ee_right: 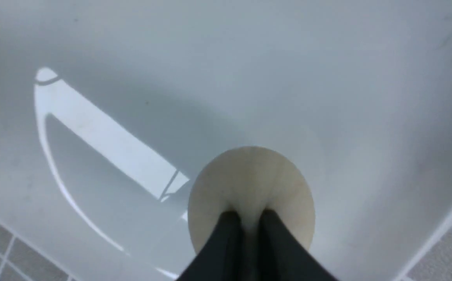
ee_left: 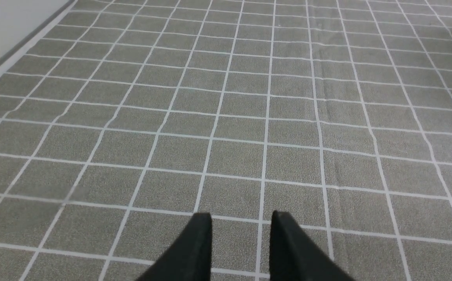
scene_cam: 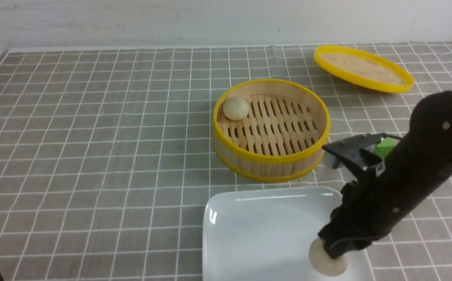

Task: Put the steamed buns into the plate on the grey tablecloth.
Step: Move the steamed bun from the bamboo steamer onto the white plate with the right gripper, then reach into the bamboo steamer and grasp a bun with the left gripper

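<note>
Pincer on right arm (ee_right: pixel 249 216): hung low over plate (scene_cam: pixel 257 218), pointed steeply down, black fingers (ee_right: pixel 226 242) drawn nearly together. Pressed both tips into top of steamed bun (ee_right: pixel 249 179) and pinched a thin ridge of dough between them, so clenched on that bun rather than released. Showed cream-beige skin with faint pleats converging at the pinch. Held it inside plate's raised rim, toward right near corner as seen from front; could not tell whether bun's underside touched glossy white floor or hung just above it. Plate: lay on grey tablecloth (scene_cam: pixel 93 136), just on robot's side of round bamboo steamer (scene_cam: pixel 268 168), near but apart from its yellow-banded wall; caught a bright strip of reflected light beside the bun. Second steamed bun (scene_cam: pixel 236 108): sat on steamer's slatted floor, against far left part of wall, uncovered. Flat yellow-rimmed lid (scene_cam: pixel 362 68): lay on cloth toward far right, well apart from steamer. Green cube (scene_cam: pixel 383 148): peeked out right of steamer, mostly hidden behind right arm (scene_cam: pixel 424 164). Pincer on left arm (ee_left: pixel 242 216): seen only through own wrist camera, poised above gridded cloth. Stood released, two dark fingers clearly apart, only white-lined grey squares between them, nothing grasped. Same cloth: ran under everything to pale wall (scene_cam: pixel 210 19) at back, thin white lines marking small squares, a faint fold crossing it beyond steamer.
</note>
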Controlling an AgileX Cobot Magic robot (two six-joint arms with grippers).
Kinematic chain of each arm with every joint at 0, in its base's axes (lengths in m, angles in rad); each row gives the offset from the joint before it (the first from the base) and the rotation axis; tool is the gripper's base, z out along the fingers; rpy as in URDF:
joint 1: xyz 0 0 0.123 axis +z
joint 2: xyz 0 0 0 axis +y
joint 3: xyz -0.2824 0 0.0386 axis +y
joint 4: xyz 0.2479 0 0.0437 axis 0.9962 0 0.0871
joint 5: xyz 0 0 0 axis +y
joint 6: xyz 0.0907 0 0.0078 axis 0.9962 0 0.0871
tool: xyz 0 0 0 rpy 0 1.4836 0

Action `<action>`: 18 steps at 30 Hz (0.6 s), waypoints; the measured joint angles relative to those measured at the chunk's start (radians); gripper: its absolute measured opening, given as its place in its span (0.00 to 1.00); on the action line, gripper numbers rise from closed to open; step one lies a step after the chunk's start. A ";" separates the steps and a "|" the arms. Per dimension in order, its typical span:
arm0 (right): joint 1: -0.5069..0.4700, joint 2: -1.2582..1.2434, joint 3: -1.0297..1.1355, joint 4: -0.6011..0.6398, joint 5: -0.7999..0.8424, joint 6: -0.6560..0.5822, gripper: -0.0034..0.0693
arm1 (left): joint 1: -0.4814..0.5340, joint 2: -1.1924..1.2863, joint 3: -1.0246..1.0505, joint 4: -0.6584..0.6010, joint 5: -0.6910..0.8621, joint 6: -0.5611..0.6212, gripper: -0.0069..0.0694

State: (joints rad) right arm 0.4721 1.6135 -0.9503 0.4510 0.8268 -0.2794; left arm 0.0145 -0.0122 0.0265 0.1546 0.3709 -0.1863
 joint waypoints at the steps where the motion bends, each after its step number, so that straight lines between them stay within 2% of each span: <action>1: 0.003 0.012 0.003 0.000 -0.016 0.001 0.24 | 0.000 0.000 0.000 -0.001 0.000 0.000 0.41; 4: 0.003 0.023 0.006 0.001 -0.022 0.024 0.43 | 0.000 0.000 0.000 -0.021 0.000 -0.016 0.41; 6: 0.003 0.023 -0.004 0.000 -0.001 0.039 0.51 | 0.000 0.000 0.000 -0.051 -0.001 -0.040 0.41; 7: 0.003 0.023 -0.037 -0.009 0.068 0.051 0.60 | 0.000 0.000 0.000 -0.120 -0.003 -0.088 0.41; 8: 0.003 0.023 -0.042 -0.011 0.077 0.052 0.62 | 0.000 0.000 0.000 -0.120 -0.003 -0.096 0.41; 9: 0.003 0.023 -0.092 -0.031 0.154 0.053 0.67 | 0.000 0.000 0.000 -0.219 -0.004 -0.179 0.41; 10: 0.003 0.023 -0.106 -0.034 0.174 0.053 0.68 | 0.000 0.000 0.000 -0.231 -0.004 -0.188 0.41; 11: 0.003 0.020 -0.148 -0.054 0.229 0.053 0.69 | 0.000 0.000 0.000 -0.317 -0.004 -0.247 0.41; 13: 0.003 0.008 -0.214 -0.085 0.308 0.061 0.64 | 0.000 0.000 0.000 -0.425 0.000 -0.336 0.41; 14: 0.003 -0.008 -0.240 -0.108 0.338 0.074 0.58 | 0.000 0.000 0.000 -0.475 0.001 -0.386 0.41; 15: 0.003 -0.008 -0.243 -0.111 0.342 0.074 0.56 | 0.000 0.000 0.000 -0.483 0.002 -0.392 0.41; 18: 0.003 -0.081 -0.261 -0.174 0.374 0.111 0.27 | 0.000 0.000 0.001 -0.553 0.003 -0.451 0.41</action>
State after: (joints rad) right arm 0.4751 1.5327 -1.2109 0.2769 1.2013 -0.1682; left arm 0.0145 -0.0122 0.0275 -0.3986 0.3741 -0.6369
